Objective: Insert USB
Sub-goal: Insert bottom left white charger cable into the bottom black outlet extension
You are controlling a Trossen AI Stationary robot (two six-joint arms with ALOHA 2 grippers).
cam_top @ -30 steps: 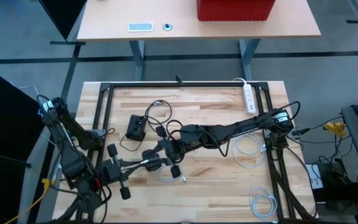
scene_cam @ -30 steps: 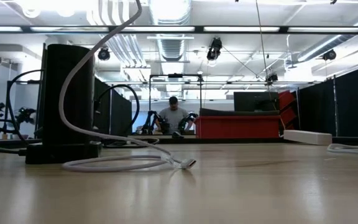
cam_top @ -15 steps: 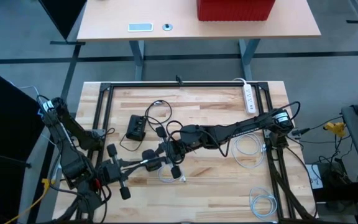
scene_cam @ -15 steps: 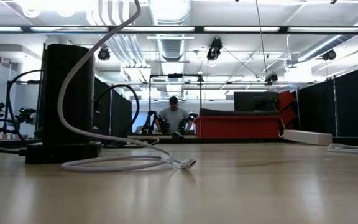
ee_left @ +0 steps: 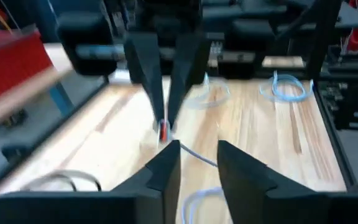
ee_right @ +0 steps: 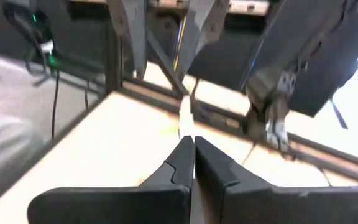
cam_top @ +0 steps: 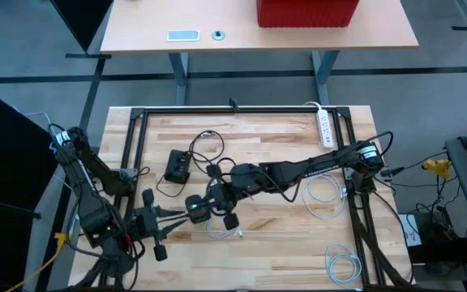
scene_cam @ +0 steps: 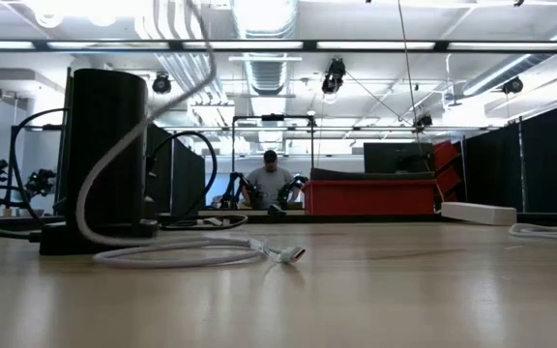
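Looking down from above, you see both arms meeting over the middle of the wooden table (cam_top: 290, 243), tip to tip. Your right gripper (cam_top: 217, 193) has its fingers pressed together, pinching the white USB cable (ee_right: 185, 118), which runs straight out ahead of its fingertips. From the left wrist camera you look right at that gripper: its two dark fingers come to a point just beyond your own, and a small red-orange bit shows where they meet (what it is cannot be made out).

Your left gripper (ee_left: 197, 149) faces the right one, just short of its tips. Its fingers stand a little apart with a clear gap between them, and nothing sits in that gap.

Below the two grippers the cable drops in a loose loop onto the table, and its free plug (scene_cam: 293, 254) lies flat on the wood, apart from both hands. A black box (cam_top: 177, 167) rests on the table near the grippers, on the side toward the table's far edge. A white power strip (cam_top: 325, 128) lies well apart from both grippers, close to the right arm's base.
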